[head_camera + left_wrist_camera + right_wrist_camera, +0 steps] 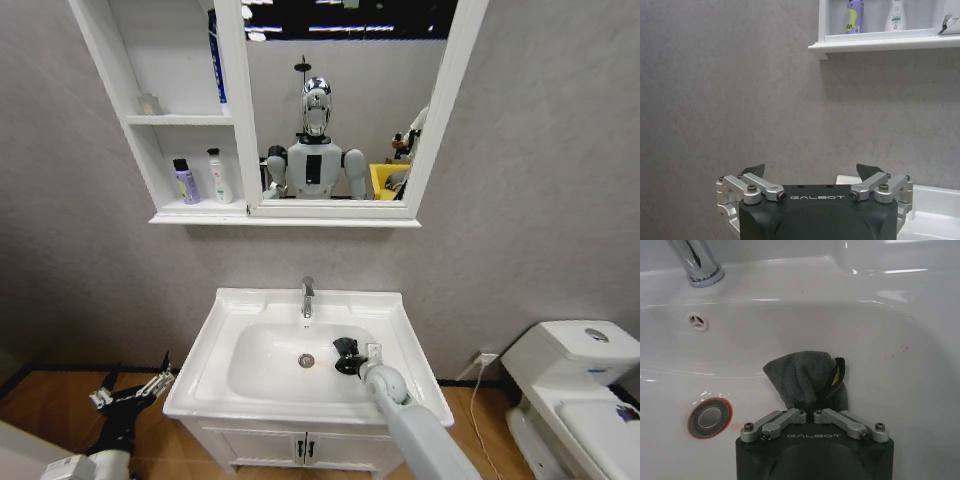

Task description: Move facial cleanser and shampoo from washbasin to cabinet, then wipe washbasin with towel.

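My right gripper (350, 358) is down in the bowl of the white washbasin (400, 330), shut on the small black towel (802, 375), which rests against the bowl's side to the right of the drain (709, 417). In the white cabinet (128, 85) beside the mirror, a purple bottle (186, 182) and a white bottle (219, 177) stand on the lower shelf; which one is the shampoo or the facial cleanser I cannot tell. My left gripper (130, 392) hangs open and empty low beside the washbasin's left side.
The chrome faucet (307, 296) stands at the back of the bowl. A white toilet (575, 385) sits to the right. The vanity doors (305, 448) are below the washbasin. A blue bottle (216, 55) and a small cup (148, 103) sit higher in the cabinet.
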Motion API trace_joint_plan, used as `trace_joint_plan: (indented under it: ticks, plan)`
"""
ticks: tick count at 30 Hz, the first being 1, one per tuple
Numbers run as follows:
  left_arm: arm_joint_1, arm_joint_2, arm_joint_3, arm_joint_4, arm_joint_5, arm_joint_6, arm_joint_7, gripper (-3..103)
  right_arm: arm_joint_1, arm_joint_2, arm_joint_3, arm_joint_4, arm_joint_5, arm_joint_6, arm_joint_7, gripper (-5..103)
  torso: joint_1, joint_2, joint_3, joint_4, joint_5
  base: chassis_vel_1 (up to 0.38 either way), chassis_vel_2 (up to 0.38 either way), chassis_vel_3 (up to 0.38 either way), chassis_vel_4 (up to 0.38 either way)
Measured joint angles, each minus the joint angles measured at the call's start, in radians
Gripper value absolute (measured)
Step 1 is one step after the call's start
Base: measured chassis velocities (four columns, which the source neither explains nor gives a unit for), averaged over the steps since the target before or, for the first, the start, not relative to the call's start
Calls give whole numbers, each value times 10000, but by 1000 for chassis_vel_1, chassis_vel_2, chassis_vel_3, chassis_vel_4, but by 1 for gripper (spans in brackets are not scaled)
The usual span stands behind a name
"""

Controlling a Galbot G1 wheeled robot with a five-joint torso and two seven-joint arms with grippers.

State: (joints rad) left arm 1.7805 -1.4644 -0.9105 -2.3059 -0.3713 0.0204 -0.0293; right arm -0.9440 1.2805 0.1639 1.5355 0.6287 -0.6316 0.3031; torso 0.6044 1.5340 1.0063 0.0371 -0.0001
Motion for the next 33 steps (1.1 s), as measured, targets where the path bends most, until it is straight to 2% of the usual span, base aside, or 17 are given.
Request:
trace_joint_plan:
  ticks: [12,22,33]
  plan:
    - [0,0,0,0,1,0,0,100,393,359,-404,-549,-134,101,-652,2,0,0,0,2,0,0,0,0,0]
    - [0,0,0,0,0,0,0,100,785,783,-637,-1142,-417,105,-1674,2,0,0,-1,1,0,0,0,0,0]
    - [0,0,0,0,1,0,-1,100,1330,1205,-1256,-1708,-508,234,-2038,2,0,-1,-1,2,0,0,0,0,0]
